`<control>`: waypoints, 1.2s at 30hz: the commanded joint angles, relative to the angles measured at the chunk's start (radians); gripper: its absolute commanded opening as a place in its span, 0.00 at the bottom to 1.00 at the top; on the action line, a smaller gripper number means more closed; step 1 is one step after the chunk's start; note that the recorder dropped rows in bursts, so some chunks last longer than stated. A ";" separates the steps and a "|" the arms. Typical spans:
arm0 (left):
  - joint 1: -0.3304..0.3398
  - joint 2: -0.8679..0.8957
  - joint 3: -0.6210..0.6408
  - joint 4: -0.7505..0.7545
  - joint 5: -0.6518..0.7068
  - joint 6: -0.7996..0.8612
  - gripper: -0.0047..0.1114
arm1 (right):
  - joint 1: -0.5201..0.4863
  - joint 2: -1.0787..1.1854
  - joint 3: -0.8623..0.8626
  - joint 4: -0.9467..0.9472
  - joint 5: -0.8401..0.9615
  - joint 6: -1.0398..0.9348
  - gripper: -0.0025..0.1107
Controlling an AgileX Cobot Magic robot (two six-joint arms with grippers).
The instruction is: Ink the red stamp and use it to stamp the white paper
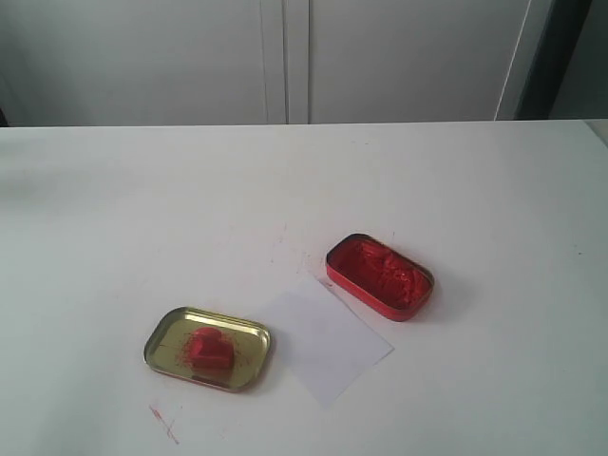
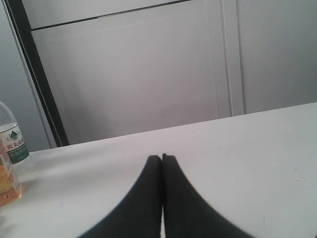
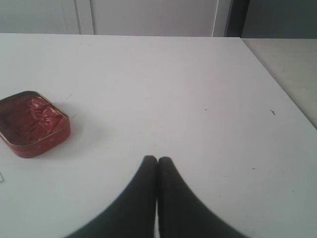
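Observation:
The red stamp (image 1: 210, 350) lies in the gold tin lid (image 1: 168, 336) at the front left of the table. Beside the lid, the white paper (image 1: 326, 344) lies flat; I see no imprint on it. The red rectangular ink tin (image 1: 379, 275) (image 3: 30, 122) stands open just beyond the paper's far right corner. Neither arm shows in the exterior view. My left gripper (image 2: 162, 157) is shut and empty above bare table. My right gripper (image 3: 157, 159) is shut and empty too, with the ink tin well off to one side of it.
A plastic bottle (image 2: 9, 153) with a green label stands at the table's edge in the left wrist view. White cabinet doors (image 1: 285, 57) run behind the table. A red smear (image 1: 161, 421) marks the tabletop near the front edge, by the lid.

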State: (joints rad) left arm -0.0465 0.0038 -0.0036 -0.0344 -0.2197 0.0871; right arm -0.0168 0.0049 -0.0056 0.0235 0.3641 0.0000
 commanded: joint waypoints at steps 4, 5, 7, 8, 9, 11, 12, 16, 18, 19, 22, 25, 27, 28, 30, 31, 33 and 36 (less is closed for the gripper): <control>-0.005 -0.004 0.004 -0.002 -0.027 -0.002 0.04 | -0.002 -0.005 0.006 0.001 -0.014 0.000 0.02; -0.005 -0.004 0.004 -0.002 -0.027 -0.002 0.04 | -0.002 -0.005 0.006 0.001 -0.014 0.000 0.02; -0.005 -0.004 0.004 -0.002 -0.027 -0.002 0.04 | -0.002 -0.005 0.006 0.001 -0.014 0.000 0.02; -0.005 -0.004 0.004 -0.002 -0.026 -0.003 0.04 | -0.002 -0.005 0.006 0.001 -0.014 0.000 0.02; -0.005 -0.004 0.004 -0.002 -0.030 -0.003 0.04 | -0.002 -0.005 0.006 0.001 -0.014 0.000 0.02; -0.005 -0.004 0.004 -0.002 -0.033 -0.003 0.04 | -0.002 -0.005 0.006 0.001 -0.014 0.000 0.02; -0.005 -0.004 0.004 -0.006 -0.033 -0.003 0.04 | -0.002 -0.005 0.006 0.001 -0.014 0.000 0.02; -0.005 -0.004 0.001 -0.043 0.012 -0.003 0.04 | -0.002 -0.005 0.006 0.001 -0.014 0.000 0.02; -0.005 -0.004 -0.021 -0.044 0.066 -0.003 0.04 | -0.002 -0.005 0.006 0.001 -0.014 0.000 0.02; -0.005 -0.004 -0.035 -0.044 0.102 -0.003 0.04 | -0.002 -0.005 0.006 0.001 -0.014 0.000 0.02; -0.005 -0.004 -0.082 -0.044 0.200 -0.003 0.04 | -0.002 -0.005 0.006 0.001 -0.014 0.000 0.02; -0.005 -0.004 -0.139 -0.027 0.284 -0.003 0.04 | -0.002 -0.005 0.006 0.001 -0.014 0.000 0.02; -0.005 -0.004 -0.180 -0.027 0.332 -0.003 0.04 | -0.002 -0.005 0.006 0.001 -0.014 0.000 0.02; -0.005 -0.004 -0.201 -0.027 0.348 -0.003 0.04 | -0.002 -0.005 0.006 0.001 -0.014 0.000 0.02; -0.005 0.012 -0.249 -0.027 0.391 -0.003 0.04 | -0.002 -0.005 0.006 0.001 -0.014 0.000 0.02; -0.005 0.025 -0.270 -0.027 0.417 -0.003 0.04 | -0.002 -0.005 0.006 0.001 -0.014 0.000 0.02; -0.005 0.057 -0.327 -0.027 0.481 -0.001 0.04 | -0.002 -0.005 0.006 0.001 -0.014 0.000 0.02; -0.005 0.104 -0.407 -0.032 0.576 -0.001 0.04 | -0.002 -0.005 0.006 0.001 -0.014 0.000 0.02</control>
State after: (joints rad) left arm -0.0465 0.0714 -0.3458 -0.0599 0.2683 0.0871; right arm -0.0168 0.0049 -0.0056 0.0235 0.3641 0.0000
